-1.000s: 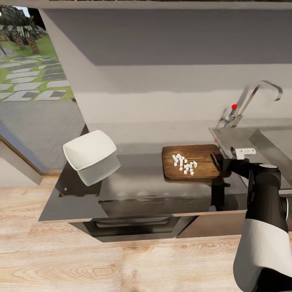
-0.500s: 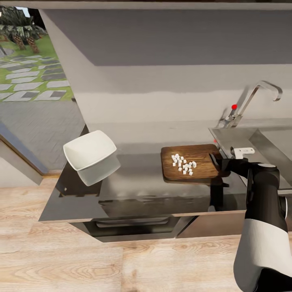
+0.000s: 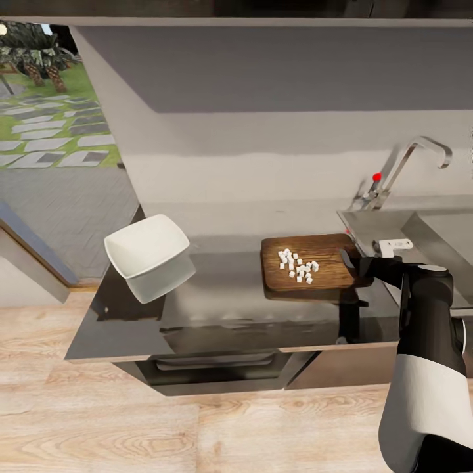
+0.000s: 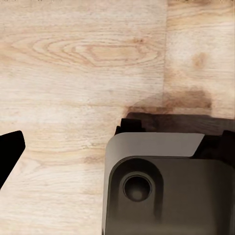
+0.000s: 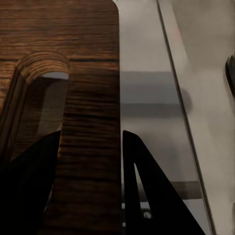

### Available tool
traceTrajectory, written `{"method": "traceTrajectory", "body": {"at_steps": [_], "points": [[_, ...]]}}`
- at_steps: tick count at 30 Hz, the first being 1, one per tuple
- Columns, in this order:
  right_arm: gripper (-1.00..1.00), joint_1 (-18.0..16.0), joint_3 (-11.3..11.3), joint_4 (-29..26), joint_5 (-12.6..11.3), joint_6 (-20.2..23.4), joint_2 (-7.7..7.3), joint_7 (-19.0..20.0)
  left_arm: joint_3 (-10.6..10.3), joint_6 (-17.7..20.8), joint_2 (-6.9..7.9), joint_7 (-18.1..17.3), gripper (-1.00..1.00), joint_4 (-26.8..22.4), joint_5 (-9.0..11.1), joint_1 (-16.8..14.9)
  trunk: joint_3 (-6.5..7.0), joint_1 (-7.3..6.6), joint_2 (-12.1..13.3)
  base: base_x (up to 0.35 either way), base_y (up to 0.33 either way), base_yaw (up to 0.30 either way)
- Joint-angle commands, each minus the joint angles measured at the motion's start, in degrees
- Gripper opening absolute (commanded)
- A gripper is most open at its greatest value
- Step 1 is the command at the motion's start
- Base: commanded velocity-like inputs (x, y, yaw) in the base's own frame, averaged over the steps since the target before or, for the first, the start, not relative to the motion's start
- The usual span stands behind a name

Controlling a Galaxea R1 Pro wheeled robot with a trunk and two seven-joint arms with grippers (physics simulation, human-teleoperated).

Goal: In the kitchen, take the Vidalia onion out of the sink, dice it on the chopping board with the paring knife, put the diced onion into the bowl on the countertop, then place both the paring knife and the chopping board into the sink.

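The right gripper (image 3: 351,261) has its fingers closed over the handle end of the chopping board (image 3: 309,261) — one finger through the slot, as the right wrist view shows (image 5: 90,161) — presumably so the board can carry the diced onion (image 3: 297,265) still heaped on it. The white bowl (image 3: 147,246) stands well apart from the board on the countertop (image 3: 223,309), on the side away from the sink (image 3: 420,230) — so the load has a fair way to go. Whether the left gripper is open or closed cannot be told.

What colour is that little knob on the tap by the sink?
Bright red. The knob shows best in the head view, at the base of the chrome faucet.
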Motion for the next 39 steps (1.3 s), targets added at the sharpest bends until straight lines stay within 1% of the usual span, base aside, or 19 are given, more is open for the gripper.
{"method": "traceTrajectory", "body": {"at_steps": [1, 12, 39], "points": [[-1.0, -0.05, -0.06, -0.06, 0.59, 0.1, 0.0, 0.59, -0.5, -0.37, -0.03, 0.06, 1.0, 0.23, 0.44, -0.09, 0.04, 0.01, -0.04, 0.0, 0.0, 0.0], [-1.0, -0.05, -0.06, -0.06, 0.6, 0.1, 0.0, 0.59, -0.5, -0.37, -0.03, 0.06, 1.0, 0.23, 0.44, -0.09, 1.04, 0.01, -0.04, 0.0, 0.0, 0.0], [-1.0, -0.05, -0.06, -0.06, 0.59, 0.1, 0.0, 0.6, -0.5, -0.37, -0.03, 0.06, 1.0, 0.23, 0.44, -0.09, 8.35, -5.92, 10.79, 0.0, 0.0, 0.0]]}}
